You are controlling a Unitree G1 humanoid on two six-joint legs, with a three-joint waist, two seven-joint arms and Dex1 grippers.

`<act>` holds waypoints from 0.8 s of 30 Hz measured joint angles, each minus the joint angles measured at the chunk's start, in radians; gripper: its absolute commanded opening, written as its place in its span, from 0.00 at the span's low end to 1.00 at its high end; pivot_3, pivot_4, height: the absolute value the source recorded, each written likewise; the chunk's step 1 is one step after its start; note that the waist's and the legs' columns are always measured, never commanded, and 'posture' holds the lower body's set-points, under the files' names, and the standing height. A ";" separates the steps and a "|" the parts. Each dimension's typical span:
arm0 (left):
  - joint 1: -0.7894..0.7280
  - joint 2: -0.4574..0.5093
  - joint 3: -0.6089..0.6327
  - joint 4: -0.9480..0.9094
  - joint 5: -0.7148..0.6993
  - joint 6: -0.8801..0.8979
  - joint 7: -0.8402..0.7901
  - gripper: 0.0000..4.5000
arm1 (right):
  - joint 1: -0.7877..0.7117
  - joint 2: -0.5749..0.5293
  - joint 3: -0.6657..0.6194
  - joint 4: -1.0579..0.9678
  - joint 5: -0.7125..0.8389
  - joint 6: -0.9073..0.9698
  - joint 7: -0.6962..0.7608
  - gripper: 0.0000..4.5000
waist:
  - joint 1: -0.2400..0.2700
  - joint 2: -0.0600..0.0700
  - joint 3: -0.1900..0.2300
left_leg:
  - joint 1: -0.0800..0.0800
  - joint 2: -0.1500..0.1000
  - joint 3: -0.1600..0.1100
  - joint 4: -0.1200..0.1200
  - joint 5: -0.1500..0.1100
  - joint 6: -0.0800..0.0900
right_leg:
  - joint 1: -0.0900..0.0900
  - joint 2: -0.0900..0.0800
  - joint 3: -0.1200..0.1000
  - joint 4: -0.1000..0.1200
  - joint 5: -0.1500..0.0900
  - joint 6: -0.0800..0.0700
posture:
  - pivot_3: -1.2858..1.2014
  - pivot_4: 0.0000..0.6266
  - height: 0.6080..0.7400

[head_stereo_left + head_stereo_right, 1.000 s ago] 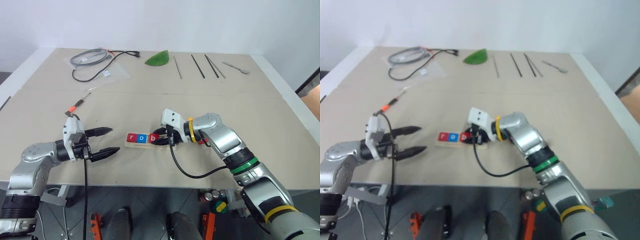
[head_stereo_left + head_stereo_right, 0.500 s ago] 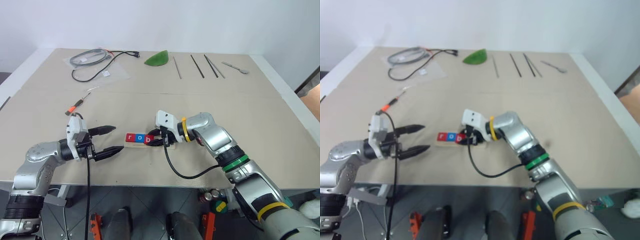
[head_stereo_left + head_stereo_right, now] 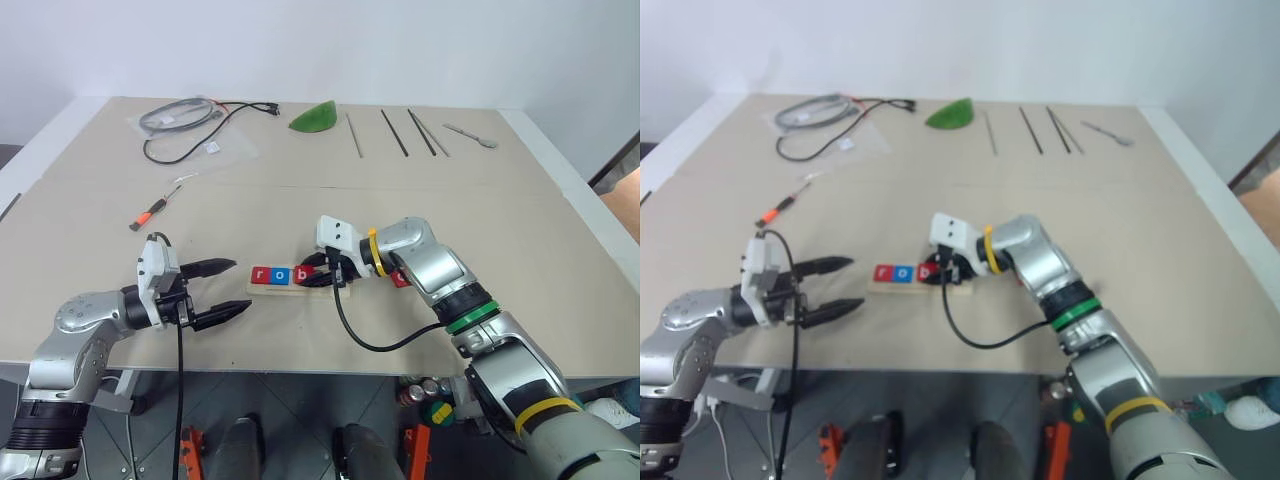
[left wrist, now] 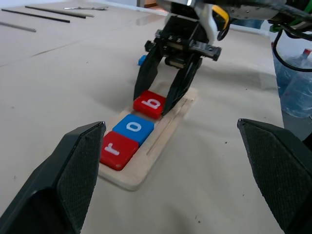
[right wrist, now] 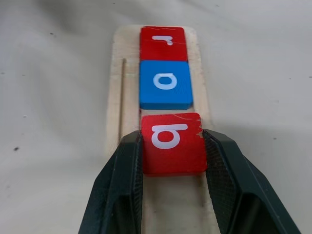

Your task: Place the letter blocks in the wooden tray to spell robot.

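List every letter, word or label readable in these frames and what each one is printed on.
"r": white, on the red letter block at the end of the wooden tray.
"o": white, on the blue block next to it.
"b": white, on the red block held by the right gripper.
No other text is readable.

Toward the far edge of the table (image 3: pixel 90 215), a coiled black cable (image 3: pixel 180 117) is lying on a clear plastic bag (image 3: pixel 222 145), beside a green leaf-shaped piece (image 3: pixel 316 118). Thin dark rods (image 3: pixel 394 131) and a metal spoon (image 3: pixel 472 135) are lying farther right. A small orange-handled tool (image 3: pixel 152 211) is resting nearer the left side.
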 measured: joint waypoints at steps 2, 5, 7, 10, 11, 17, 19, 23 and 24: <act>0.000 0.000 0.000 -0.003 -0.001 0.001 0.001 1.00 | -0.006 0.013 0.000 0.015 -0.005 -0.005 0.000 0.27 | 0.000 0.000 0.000 | 0.000 0.000 0.000 0.000 0.000 0.000 | 0.000 0.000 0.000 0.000 0.000 0.000 | 0.52 0.24 1.00; 0.003 0.000 0.000 -0.006 -0.004 0.006 0.003 1.00 | -0.014 0.020 0.000 0.023 -0.008 -0.011 0.004 0.27 | 0.000 0.000 0.000 | 0.000 0.000 0.000 0.000 0.000 0.000 | 0.000 0.000 0.000 0.000 0.000 0.000 | 0.52 0.24 1.00; 0.005 0.000 0.000 -0.007 -0.006 0.010 0.005 1.00 | -0.015 0.021 0.000 0.024 -0.009 -0.015 0.009 0.27 | 0.000 0.000 0.000 | 0.000 0.000 0.000 0.000 0.000 0.000 | 0.000 0.000 0.000 0.000 0.000 0.000 | 0.52 0.24 1.00; 0.014 0.000 0.000 -0.009 -0.007 0.013 0.009 1.00 | -0.016 0.024 0.000 0.029 -0.012 -0.020 0.011 0.27 | 0.000 0.000 0.000 | 0.000 0.000 0.000 0.000 0.000 0.000 | 0.000 0.000 0.000 0.000 0.000 0.000 | 0.52 0.24 1.00; 0.016 0.000 0.001 -0.009 -0.008 0.014 0.012 1.00 | -0.017 0.026 0.000 0.036 -0.012 -0.021 0.011 0.27 | 0.000 0.000 0.000 | 0.000 0.000 0.000 0.000 0.000 0.000 | 0.000 0.000 0.000 0.000 0.000 0.000 | 0.52 0.24 1.00; 0.021 0.000 0.001 -0.013 -0.018 0.014 0.021 1.00 | -0.018 0.037 -0.001 0.049 -0.017 -0.023 0.013 0.63 | 0.000 0.000 0.000 | 0.000 0.000 0.000 0.000 0.000 0.000 | 0.000 0.000 0.000 0.000 0.000 0.000 | 0.52 0.24 1.00; 0.023 0.000 0.002 -0.013 -0.019 0.014 0.021 1.00 | -0.019 0.043 -0.006 0.057 -0.015 -0.023 0.013 0.79 | 0.000 0.000 0.000 | 0.000 0.000 0.000 0.000 0.000 0.000 | 0.000 0.000 0.000 0.000 0.000 0.000 | 0.52 0.24 1.00; 0.025 0.000 0.002 -0.013 -0.019 0.014 0.021 1.00 | -0.033 0.049 -0.010 0.084 -0.014 -0.019 0.012 0.98 | 0.000 0.000 0.000 | 0.000 0.000 0.000 0.000 0.000 0.000 | 0.000 0.000 0.000 0.000 0.000 0.000 | 0.52 0.24 1.00; 0.025 0.000 0.002 -0.013 -0.020 0.014 0.020 1.00 | -0.037 0.049 -0.016 0.092 -0.012 -0.018 0.012 0.98 | 0.000 0.000 0.000 | 0.000 0.000 0.000 0.000 0.000 0.000 | 0.000 0.000 0.000 0.000 0.000 0.000 | 0.52 0.24 1.00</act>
